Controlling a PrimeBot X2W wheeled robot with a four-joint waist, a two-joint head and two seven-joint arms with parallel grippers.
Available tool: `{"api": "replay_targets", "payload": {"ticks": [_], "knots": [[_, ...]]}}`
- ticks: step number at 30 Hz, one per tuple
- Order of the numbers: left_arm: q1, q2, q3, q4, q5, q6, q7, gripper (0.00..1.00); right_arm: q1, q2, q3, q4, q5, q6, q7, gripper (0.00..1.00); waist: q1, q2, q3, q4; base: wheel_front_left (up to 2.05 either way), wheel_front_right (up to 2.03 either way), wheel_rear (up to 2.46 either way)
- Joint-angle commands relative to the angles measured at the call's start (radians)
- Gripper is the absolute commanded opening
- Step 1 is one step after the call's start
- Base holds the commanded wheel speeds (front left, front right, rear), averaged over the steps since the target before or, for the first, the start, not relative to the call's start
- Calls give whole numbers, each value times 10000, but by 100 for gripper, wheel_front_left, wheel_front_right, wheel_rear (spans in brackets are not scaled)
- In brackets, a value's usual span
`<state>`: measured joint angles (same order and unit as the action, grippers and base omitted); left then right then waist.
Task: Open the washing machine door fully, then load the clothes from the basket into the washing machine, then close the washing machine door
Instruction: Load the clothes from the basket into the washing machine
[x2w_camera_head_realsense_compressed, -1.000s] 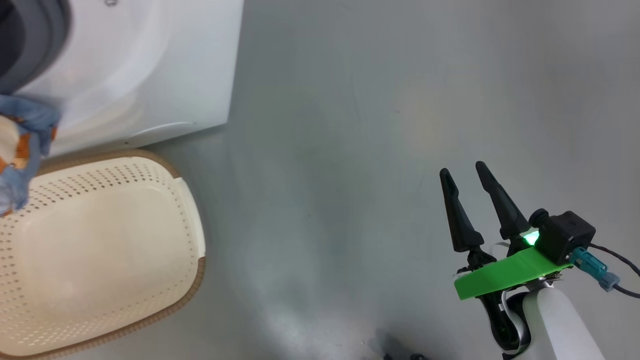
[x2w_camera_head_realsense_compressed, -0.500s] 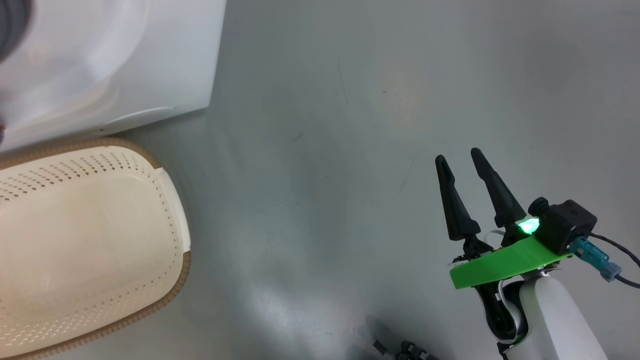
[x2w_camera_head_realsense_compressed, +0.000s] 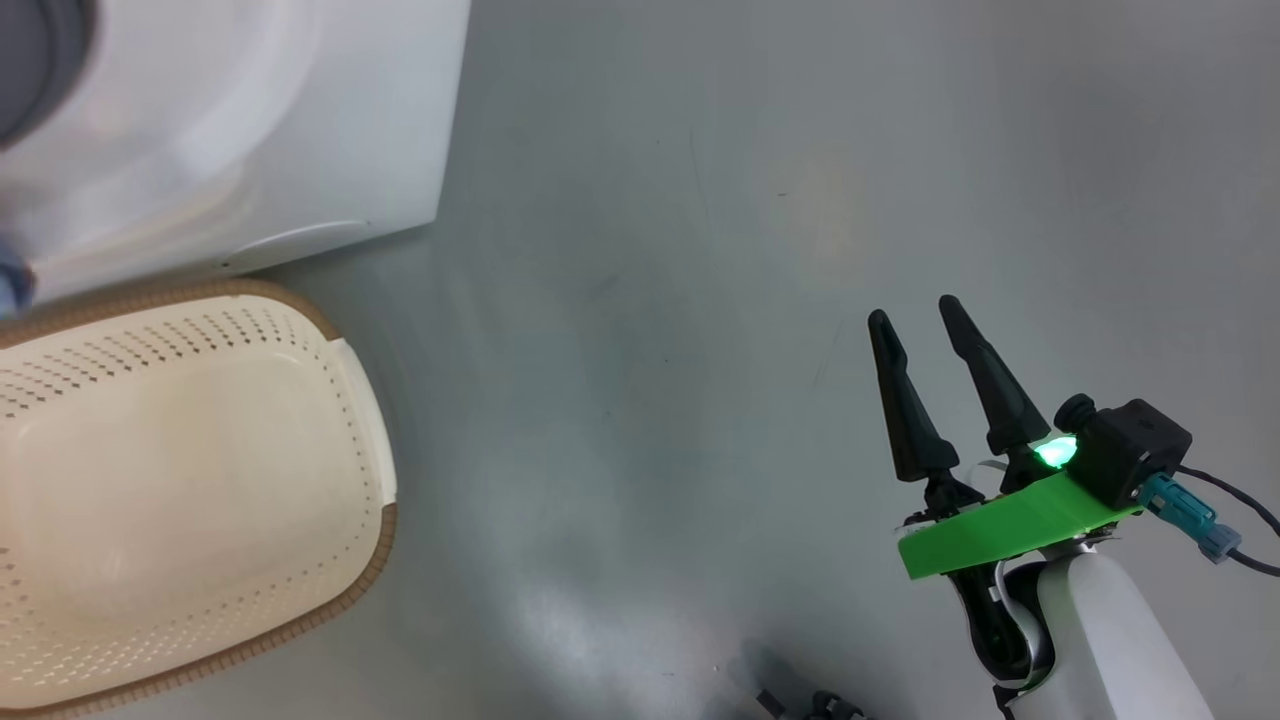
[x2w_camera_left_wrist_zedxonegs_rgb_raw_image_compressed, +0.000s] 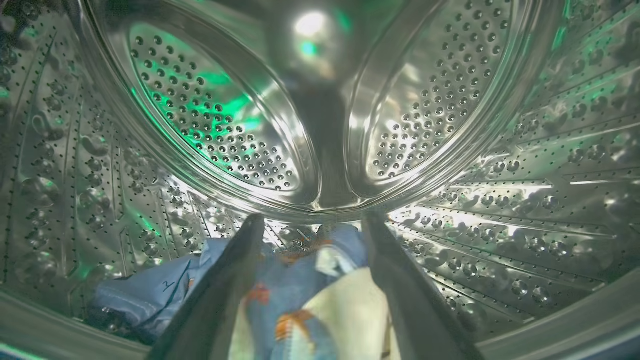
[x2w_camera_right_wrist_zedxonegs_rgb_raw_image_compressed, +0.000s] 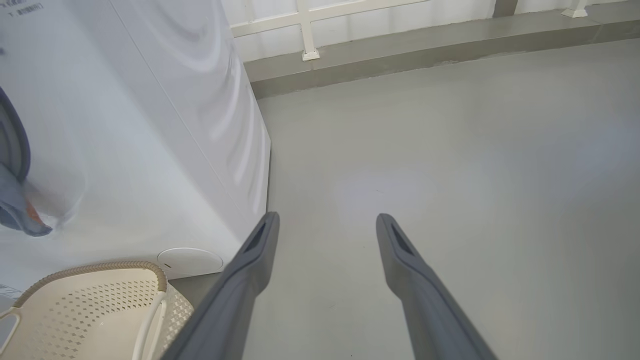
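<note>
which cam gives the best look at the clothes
The left wrist view: the clothes lie inside the steel drum, between the open left tool's fingers, print visible. The right wrist view catches a blue bit at its left edge; the head view a blurred blue sliver.

The right fingers are two long, black, tapering spikes with a narrow slot near each tip, mounted on a bright green plate above a black wrist joint and a smooth white forearm. Beside them is a black box camera with a glowing green light, a teal plug and a dark cable. The left fingers have the same dark, tapering shape
</note>
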<state>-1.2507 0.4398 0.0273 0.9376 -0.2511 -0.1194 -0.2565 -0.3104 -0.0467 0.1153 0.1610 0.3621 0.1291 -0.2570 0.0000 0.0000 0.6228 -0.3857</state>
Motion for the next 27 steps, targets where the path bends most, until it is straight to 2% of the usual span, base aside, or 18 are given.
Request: {"api": "replay_targets", "payload": {"ticks": [1, 11, 27], "knots": [[51, 313, 219, -194, -1, -29, -53, 100, 37, -36, 138, -173, -113, 16, -48, 100, 0, 0, -105, 80, 0, 0, 0], [1311, -160, 532, -870, 25, -86, -53, 100, 94, -36, -61, -203, -399, 16, -48, 100, 0, 0, -468, 474, 0, 0, 0], [4304, -1263, 1072, -3276, -85, -111, -53, 100, 285, -283, -277, -160, -589, 16, -48, 100, 0, 0, -1111, 1188, 0, 0, 0]]}}
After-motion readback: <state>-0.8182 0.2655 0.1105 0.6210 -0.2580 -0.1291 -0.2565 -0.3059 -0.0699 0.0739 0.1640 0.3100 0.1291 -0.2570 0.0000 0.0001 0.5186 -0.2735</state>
